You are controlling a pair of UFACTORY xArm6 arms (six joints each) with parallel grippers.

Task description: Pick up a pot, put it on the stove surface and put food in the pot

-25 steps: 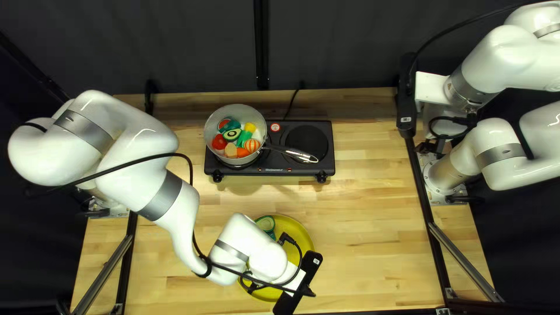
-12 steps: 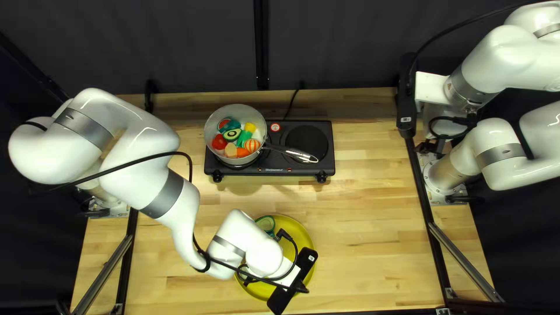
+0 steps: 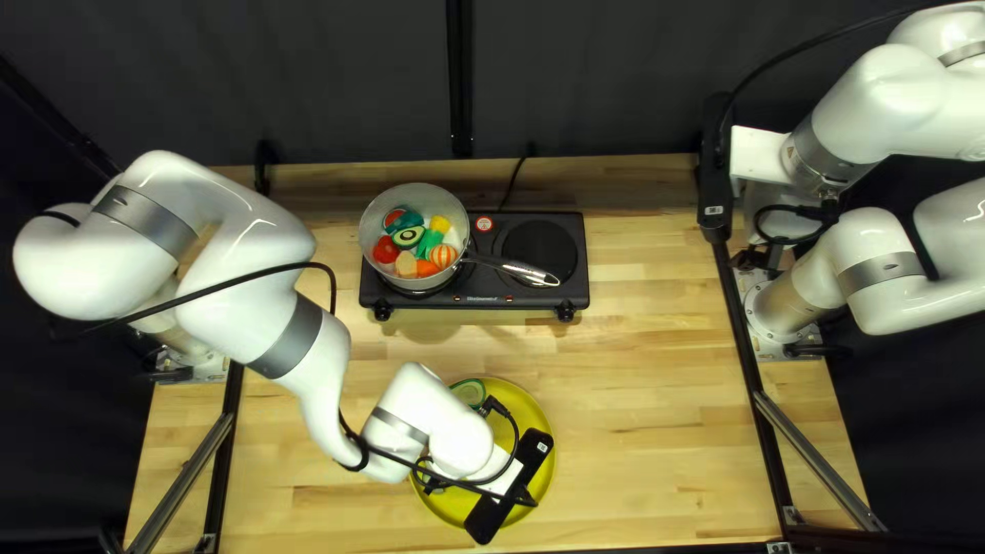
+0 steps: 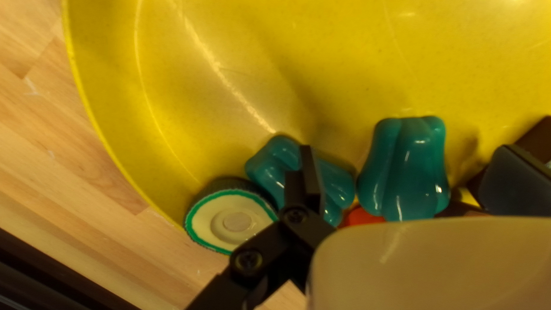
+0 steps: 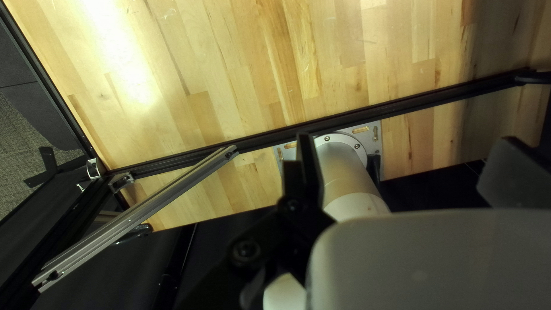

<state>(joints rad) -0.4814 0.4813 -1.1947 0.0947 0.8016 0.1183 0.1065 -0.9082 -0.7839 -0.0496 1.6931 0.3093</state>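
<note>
The pot (image 3: 383, 215) rests on the left burner of the black stove (image 3: 532, 294), holding several pieces of toy food (image 3: 407, 237). Over the yellow plate (image 3: 538, 419) hangs my left gripper (image 3: 521, 497). In the left wrist view, my left gripper (image 4: 405, 155) is open; a teal pepper-shaped piece (image 4: 404, 172) lies between and below its fingers. Another teal piece (image 4: 270, 166) is partly hidden behind one finger, beside a green-rimmed slice (image 4: 232, 221). My right gripper (image 3: 715, 169) is raised at the table's right side; in the right wrist view, my right gripper (image 5: 405, 143) stands open and holds nothing.
The pot's handle (image 3: 525, 271) points right across the stove. A red piece (image 4: 363, 217) and a dark brown piece (image 4: 536, 140) are also in the plate. Black rails (image 3: 757, 369) run along the table's side, near my right arm's base (image 5: 350, 172).
My left gripper has moved slightly up in the top left view, toward the stove, staying over the plate. The pot, its food and my right arm have not moved.
</note>
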